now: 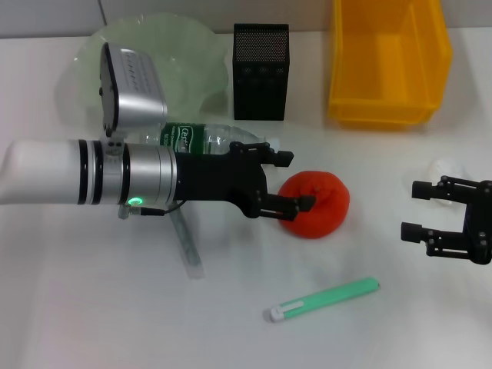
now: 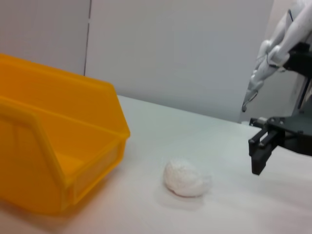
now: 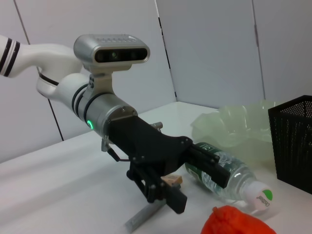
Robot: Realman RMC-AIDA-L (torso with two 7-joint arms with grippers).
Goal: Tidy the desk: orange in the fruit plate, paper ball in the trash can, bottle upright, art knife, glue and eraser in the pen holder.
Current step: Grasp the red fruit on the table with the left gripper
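Progress is slight, judging by how things lie: nothing has yet reached its proper place. The orange (image 1: 314, 203) sits on the desk (image 1: 92, 323), well apart from the fruit plate (image 1: 196, 58), which looks empty at the back left. The left gripper (image 1: 288, 181) reaches in from the left, its fingers spread, one tip at the orange's near-left edge and the other above the bottle's cap; it closes on nothing, so the orange seems the step in hand. The bottle (image 1: 207, 138) lies on its side between the plate and the orange, not yet stood up. The paper ball (image 2: 184, 178) rests on the desk in front of the trash can (image 1: 384, 61), whose inside shows nothing. The right gripper (image 1: 419, 209) hovers just beside the ball with its fingers apart and empty. A grey art knife (image 1: 187, 244) lies under the left arm, and a green stick with a white cap (image 1: 323, 300), probably the glue, lies nearer the front. In the right wrist view a small tan block, likely the eraser (image 3: 171, 181), shows behind the left gripper. The pen holder (image 1: 260, 71) stands at the back; its contents cannot be seen.
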